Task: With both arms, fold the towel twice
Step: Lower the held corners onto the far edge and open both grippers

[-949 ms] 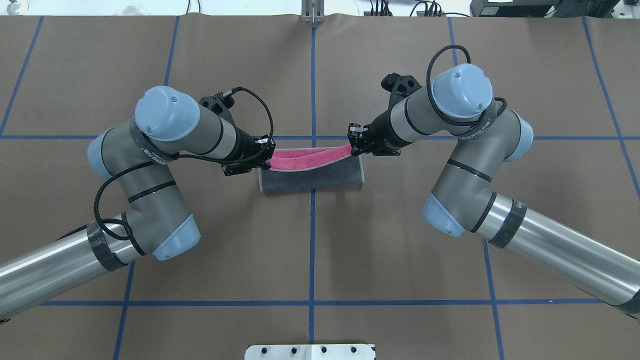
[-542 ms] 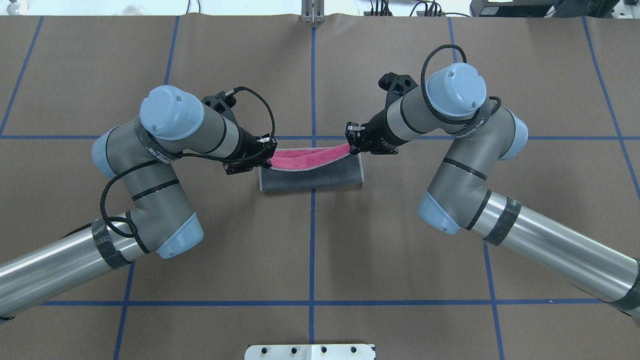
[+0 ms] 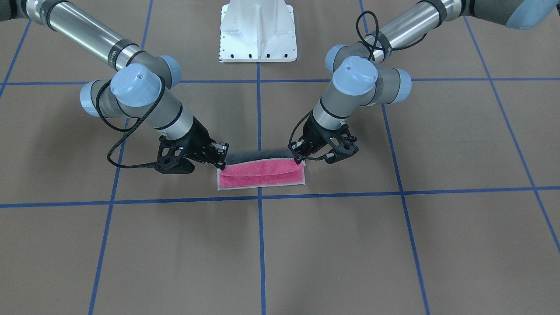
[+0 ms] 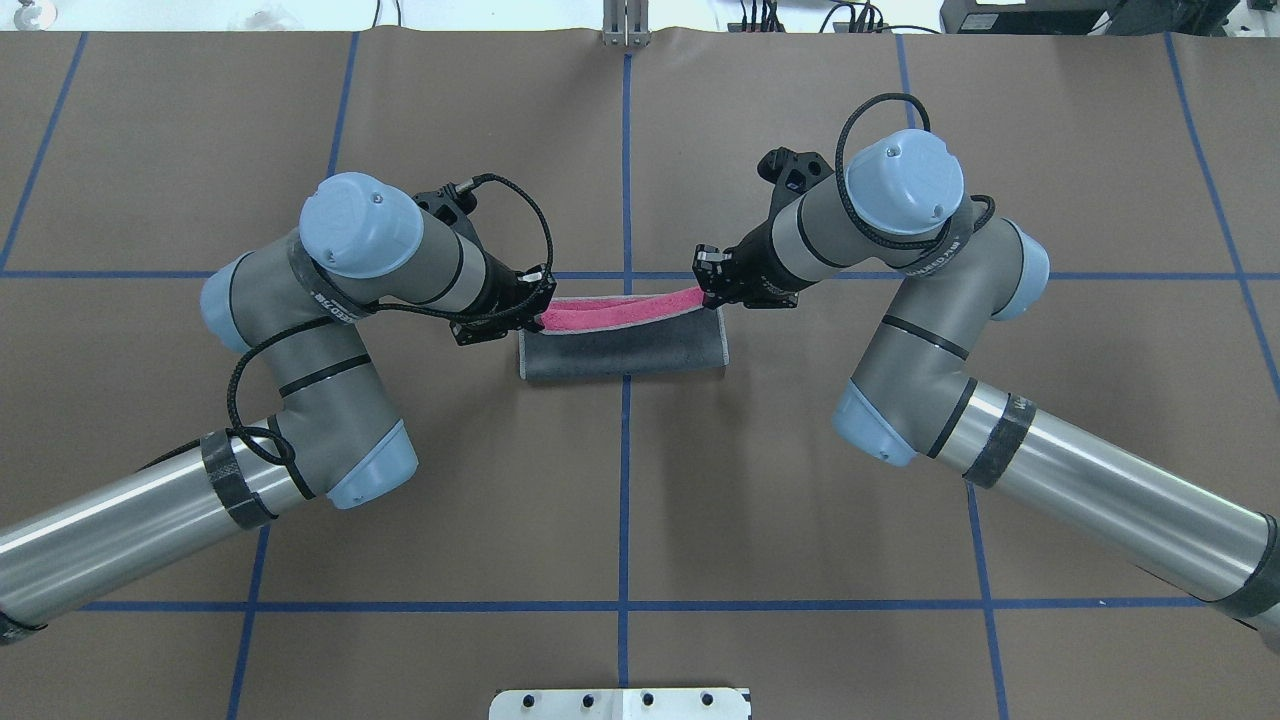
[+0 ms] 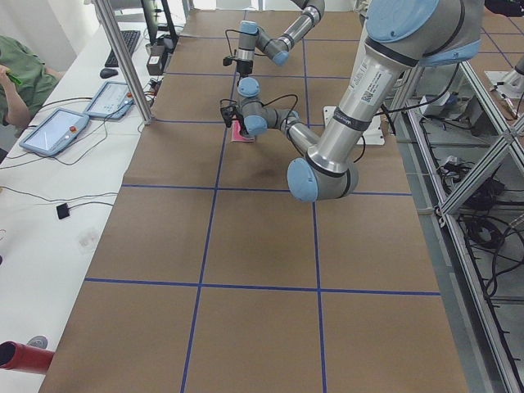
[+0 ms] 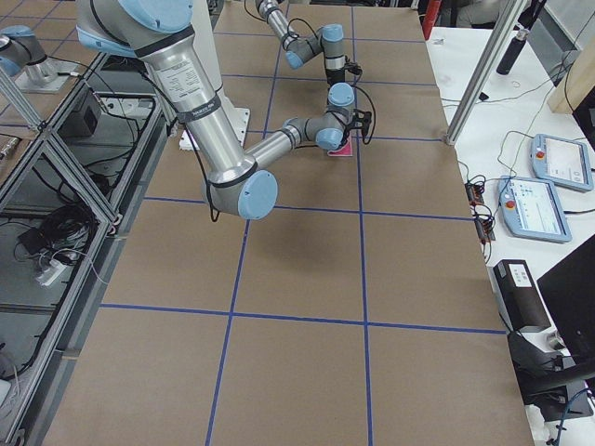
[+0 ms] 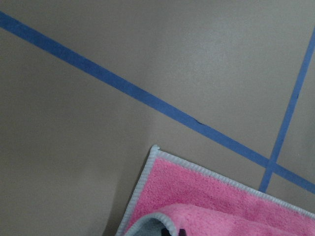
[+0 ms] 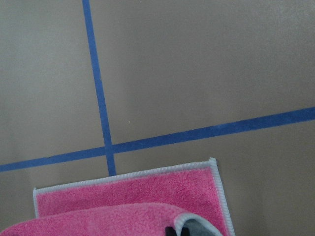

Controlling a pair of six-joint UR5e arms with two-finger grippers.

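Front-facing: shows the towel (image 3: 261,176) near the middle of the table (image 3: 393,245), just robot-side of a blue tape line (image 3: 393,193). Pink terry faces the camera, edged in light grey. Finds the left gripper (image 3: 302,162) and right gripper (image 3: 223,165) each pinching 1 raised corner.

Overhead: reveals the dark grey back of the lifted flap, with a pink strip beyond it.

Wrist views: give looped pink pile, a ribbed hem and matte brown paper.

Side views: render the cloth as perhaps a small pink patch. Add a tablet (image 5: 53,131) on a white bench.
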